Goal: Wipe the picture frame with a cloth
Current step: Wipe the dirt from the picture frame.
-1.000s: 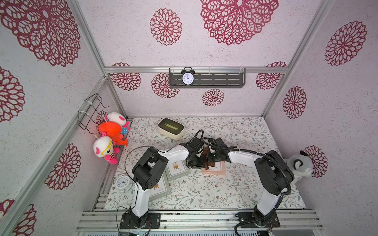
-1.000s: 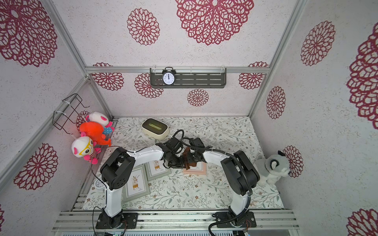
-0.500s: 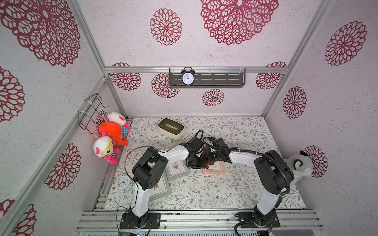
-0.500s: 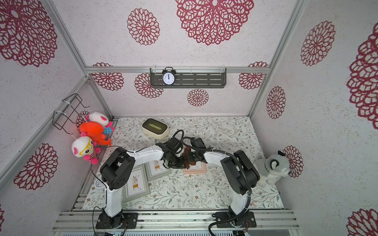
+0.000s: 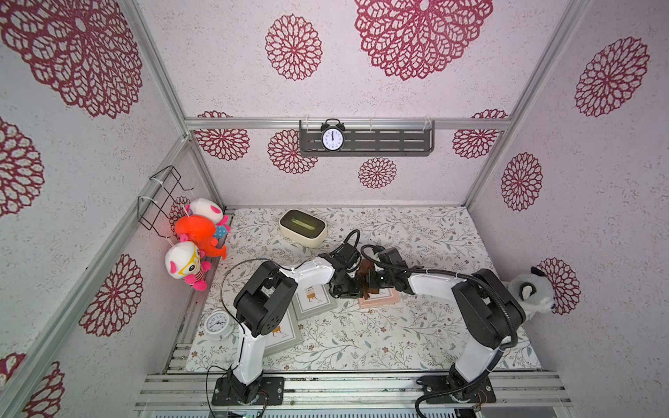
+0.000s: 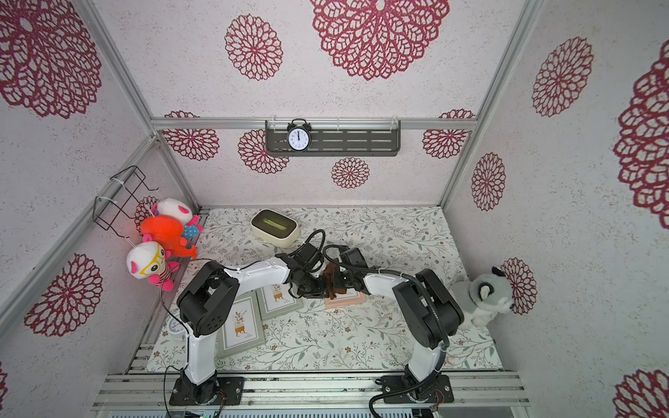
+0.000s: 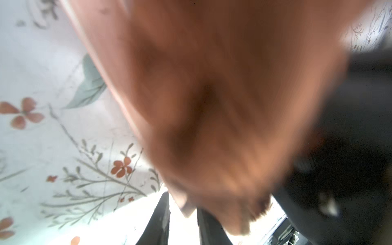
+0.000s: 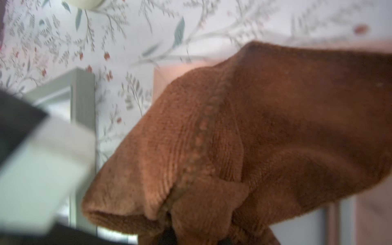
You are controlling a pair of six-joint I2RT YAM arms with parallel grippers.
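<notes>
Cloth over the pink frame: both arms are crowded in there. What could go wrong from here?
1. The left gripper and right gripper sit nearly touching above the pink picture frame; a wiping stroke could knock them together.
2. The cloth is bunched in the right gripper's shut jaws, so bare fingers might scrape the frame.
3. The frame lies flat on the floral mat; dragging may push it into the grey-green frame beside it.

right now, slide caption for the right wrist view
Rust-brown cloth bunched over a pink picture frame on the floral mat
</notes>
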